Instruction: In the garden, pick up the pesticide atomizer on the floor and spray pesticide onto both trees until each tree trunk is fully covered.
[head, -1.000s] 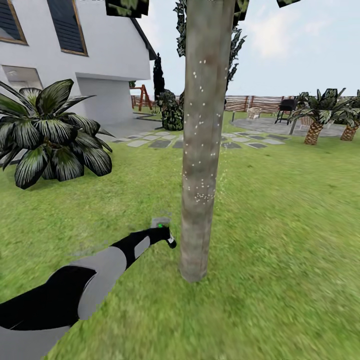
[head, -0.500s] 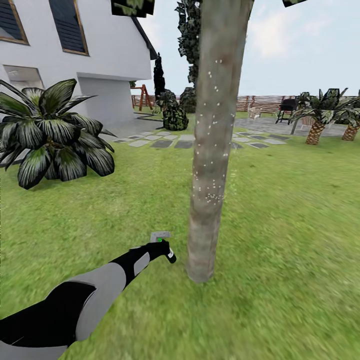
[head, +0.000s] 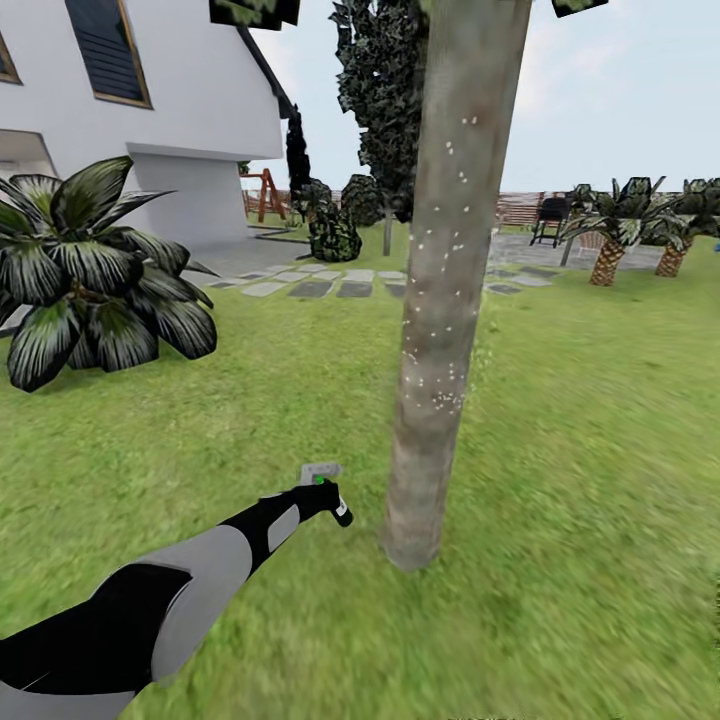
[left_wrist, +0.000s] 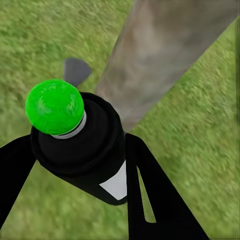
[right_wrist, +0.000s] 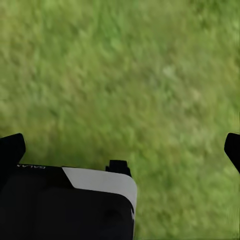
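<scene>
Head view: the left gripper (head: 325, 495) grips the atomizer (head: 330, 496) low over the lawn (head: 600, 450), just left of the trunk's (head: 440, 300) base. Its long axis slants toward the trunk; the left wrist view shows its green-capped (left_wrist: 54, 106) end between the fingers (left_wrist: 150, 200). White specks (head: 432, 395) dot the upright trunk. Open grass lies all round. Right gripper (right_wrist: 120, 150) fingers stand apart over grass.

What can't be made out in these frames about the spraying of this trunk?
- Tree trunk: far side faces away in the head view; top cut by the frame edge.
- Pesticide specks: too small to judge coverage.
- Pesticide atomizer: in the left wrist view, its nozzle direction is unclear.
- Right gripper: fingertips cut by the edges.
</scene>
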